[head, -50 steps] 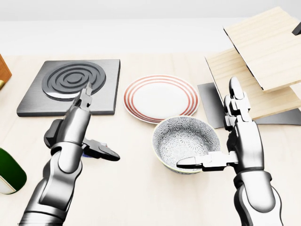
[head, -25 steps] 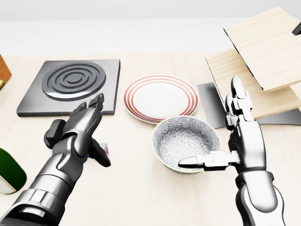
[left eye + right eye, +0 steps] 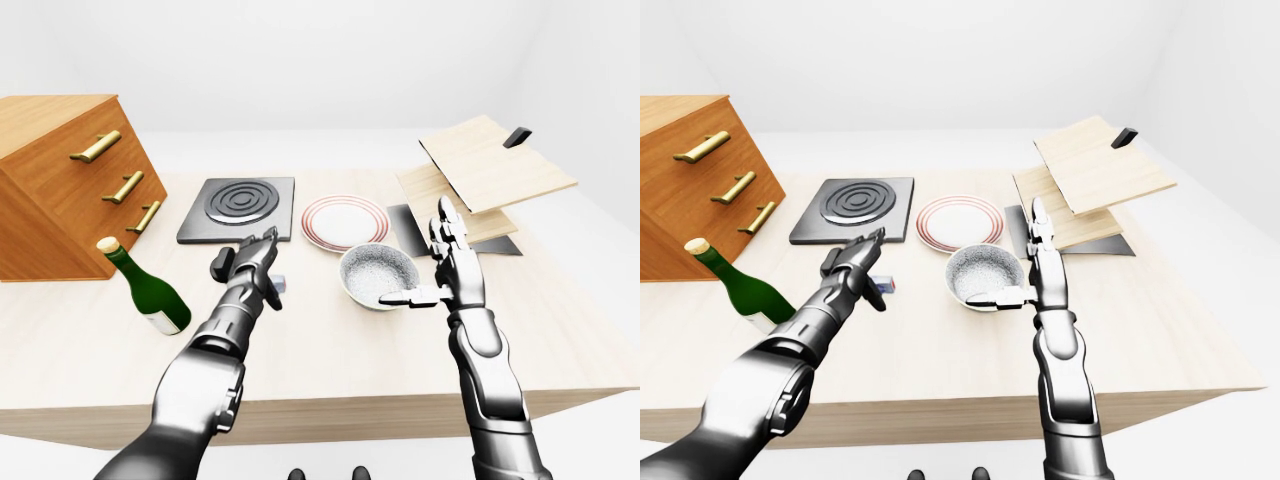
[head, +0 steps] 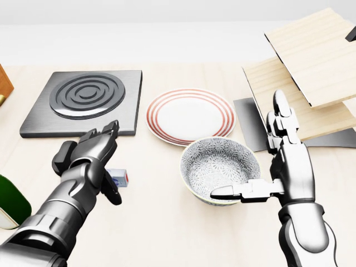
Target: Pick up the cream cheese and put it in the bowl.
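Observation:
The cream cheese [image 4: 119, 177], a small white box with blue and red on it, lies on the pale wooden table [image 4: 167, 233] to the left of the patterned bowl [image 4: 207, 167]. My left hand [image 4: 111, 166] arches over the box's left side, palm down. Its fingers point toward the view's top and its thumb curls below the box, and the fingers are open around the box. My right hand [image 4: 256, 156] stands upright and open beside the bowl's right rim, its thumb stretched over the near rim. The bowl holds nothing.
A red-ringed plate [image 4: 190, 115] lies just above the bowl, and a dark burner plate [image 4: 86, 100] is at upper left. A green wine bottle [image 3: 150, 290] and a wooden drawer cabinet [image 3: 60, 185] stand at the left. Tilted wooden boards [image 4: 311, 72] rise at the right.
My left hand has rolled palm down and sunk onto the table. The cream cheese now shows at its right side. The right hand has barely moved.

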`<state>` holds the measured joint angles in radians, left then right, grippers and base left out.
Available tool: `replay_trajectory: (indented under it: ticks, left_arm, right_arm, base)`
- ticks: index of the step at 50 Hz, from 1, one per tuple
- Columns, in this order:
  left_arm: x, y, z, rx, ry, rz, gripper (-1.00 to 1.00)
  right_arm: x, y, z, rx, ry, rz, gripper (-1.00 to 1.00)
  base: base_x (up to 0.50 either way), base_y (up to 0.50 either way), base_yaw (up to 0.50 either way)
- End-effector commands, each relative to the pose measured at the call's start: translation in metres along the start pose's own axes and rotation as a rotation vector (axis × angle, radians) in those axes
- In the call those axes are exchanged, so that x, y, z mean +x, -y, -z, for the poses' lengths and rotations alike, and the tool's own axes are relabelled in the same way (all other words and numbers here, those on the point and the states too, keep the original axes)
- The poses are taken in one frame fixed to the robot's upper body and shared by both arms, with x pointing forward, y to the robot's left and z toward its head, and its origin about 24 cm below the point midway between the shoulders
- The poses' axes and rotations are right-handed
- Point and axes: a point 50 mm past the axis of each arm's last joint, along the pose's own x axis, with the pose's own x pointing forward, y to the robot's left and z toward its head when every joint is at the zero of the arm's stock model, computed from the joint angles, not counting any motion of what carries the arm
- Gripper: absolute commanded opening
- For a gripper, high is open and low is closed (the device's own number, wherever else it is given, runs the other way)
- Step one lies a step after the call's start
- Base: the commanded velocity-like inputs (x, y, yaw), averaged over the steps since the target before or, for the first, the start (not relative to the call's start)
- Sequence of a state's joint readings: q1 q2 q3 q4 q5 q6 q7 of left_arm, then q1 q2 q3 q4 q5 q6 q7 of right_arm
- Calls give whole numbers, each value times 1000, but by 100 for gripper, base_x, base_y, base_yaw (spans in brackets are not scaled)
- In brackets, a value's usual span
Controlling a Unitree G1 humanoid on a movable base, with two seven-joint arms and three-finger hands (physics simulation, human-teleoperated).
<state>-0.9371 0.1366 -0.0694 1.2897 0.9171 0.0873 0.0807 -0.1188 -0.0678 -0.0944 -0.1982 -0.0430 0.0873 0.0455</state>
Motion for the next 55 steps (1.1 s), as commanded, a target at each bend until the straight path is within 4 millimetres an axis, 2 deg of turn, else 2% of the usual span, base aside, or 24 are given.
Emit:
replay_trajectory:
  ticks: [1,20,23,25,26,30,36,50,53,54,55]
  left_arm:
    - [-1,3,-2,-9,4,0,100]
    - [-1,8,-8,4,15,31,100]
    - [-1,10,-8,8,14,37,83]
    - [-1,11,-8,12,13,44,60]
    - [-2,15,-6,20,9,51,29]
    - [-2,14,-4,17,2,53,26]
    - [-3,19,-1,21,-7,65,33]
    - [-2,18,2,18,-19,68,24]
    - [-2,18,3,15,-24,65,17]
    - [-2,17,4,11,-26,60,-3]
    - [-2,17,5,16,-26,56,-14]
  right_arm:
    - [1,0,-3,8,15,5,100]
    - [0,0,-5,8,21,6,100]
    - [0,1,-5,9,22,7,100]
    - [0,1,-5,9,22,7,100]
    - [0,1,-5,9,22,6,100]
    - [0,1,-5,10,23,7,100]
    - [1,1,-2,11,10,8,100]
    - [-1,3,-6,12,27,10,100]
    - [-1,2,-5,11,21,9,100]
    - [-1,2,-5,11,22,9,100]
    - [-1,2,-5,11,21,9,100]
  base:
    - [0,0,0]
    - [0,0,0]
    - [0,0,0]
    - [0,0,0]
    - [0,0,0]
    - [0,0,0]
    - [0,0,0]
    - [0,0,0]
    - [0,0,0]
    - [0,0,0]
    - [0,0,0]
